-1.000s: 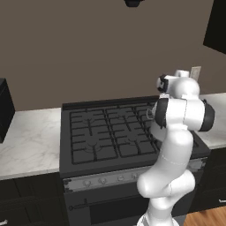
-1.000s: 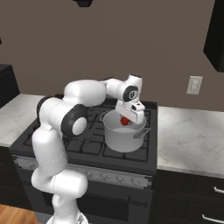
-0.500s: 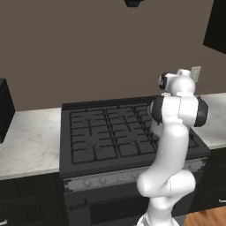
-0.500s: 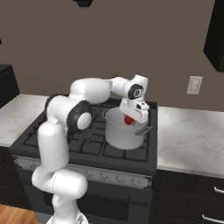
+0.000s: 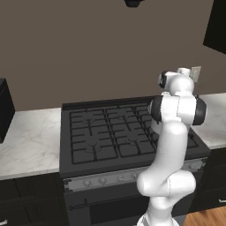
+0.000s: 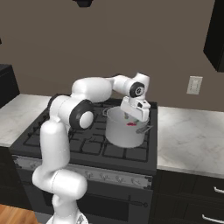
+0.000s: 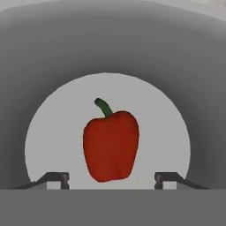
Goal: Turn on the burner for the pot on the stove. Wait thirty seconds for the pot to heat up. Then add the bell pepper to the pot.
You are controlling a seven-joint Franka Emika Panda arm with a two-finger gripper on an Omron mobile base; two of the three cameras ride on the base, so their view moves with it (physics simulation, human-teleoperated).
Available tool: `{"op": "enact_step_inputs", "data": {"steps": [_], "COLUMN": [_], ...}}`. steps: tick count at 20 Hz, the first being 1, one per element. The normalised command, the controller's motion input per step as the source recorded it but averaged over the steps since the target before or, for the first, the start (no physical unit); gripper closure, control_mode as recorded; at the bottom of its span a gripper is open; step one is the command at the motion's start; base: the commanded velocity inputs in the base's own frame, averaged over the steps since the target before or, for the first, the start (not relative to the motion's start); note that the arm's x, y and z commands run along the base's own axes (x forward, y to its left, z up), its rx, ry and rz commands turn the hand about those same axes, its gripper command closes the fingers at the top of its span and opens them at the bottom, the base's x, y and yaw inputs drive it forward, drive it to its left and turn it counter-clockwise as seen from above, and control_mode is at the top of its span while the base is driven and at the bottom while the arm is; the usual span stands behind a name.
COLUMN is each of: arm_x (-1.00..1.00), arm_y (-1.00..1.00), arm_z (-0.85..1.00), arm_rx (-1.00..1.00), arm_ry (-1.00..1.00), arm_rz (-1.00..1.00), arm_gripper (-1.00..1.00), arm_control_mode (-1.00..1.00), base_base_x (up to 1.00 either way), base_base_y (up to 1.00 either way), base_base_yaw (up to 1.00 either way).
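Over the stove [image 6: 87,144], the arm reaches into the mouth of the pot [image 6: 124,131], which sits on the right-side grates. Step in hand looks like the drop: best to keep the wrist centred over the pot floor, let the jaws spread fully, then lift straight up clear of the rim. Gripper [image 7: 111,180] is parted, grasping nothing. Bell pepper [image 7: 111,145] is inside the pot, between the two fingertips [image 7: 62,178] but clear of both, stem pointing away.
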Motion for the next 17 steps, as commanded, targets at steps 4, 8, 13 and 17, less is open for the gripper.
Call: {"op": "enact_step_inputs", "data": {"steps": [4, 8, 13, 17], "arm_x": [-0.26, -0.31, -0.36, -0.38], "arm_y": [0.00, 0.02, 0.08, 0.19], "arm_z": [0.02, 0.22, 0.56, 1.00], "arm_rx": [0.00, 0.00, 0.00, 0.00], "arm_ry": [-0.03, -0.07, -0.11, -0.16], "arm_rz": [0.00, 0.00, 0.00, 0.00], "arm_gripper": [-1.00, -1.00, -1.00, -1.00], "arm_control_mode": [-1.00, -1.00, -1.00, -1.00], "base_base_x": [0.00, 0.00, 0.00, 0.00], "base_base_y": [0.00, 0.00, 0.00, 0.00], "base_base_yaw": [0.00, 0.00, 0.00, 0.00]}}
